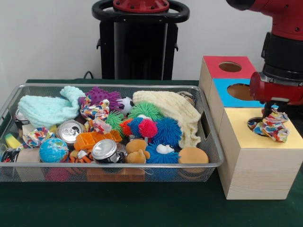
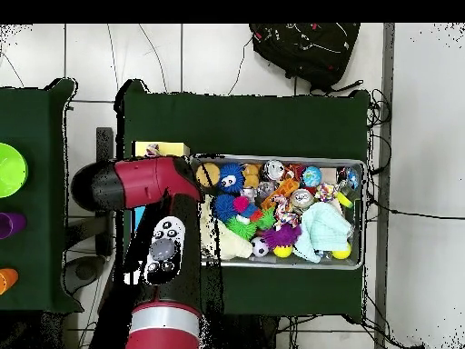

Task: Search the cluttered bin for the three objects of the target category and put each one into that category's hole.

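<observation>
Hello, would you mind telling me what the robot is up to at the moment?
The robot's gripper is at the yellow-topped box, holding a crumpled, colourful wrapper at the box's top over the spot where its hole would be. Beside the box, the wire basket is full of mixed clutter, with two more crumpled, colourful wrappers in it.
</observation>
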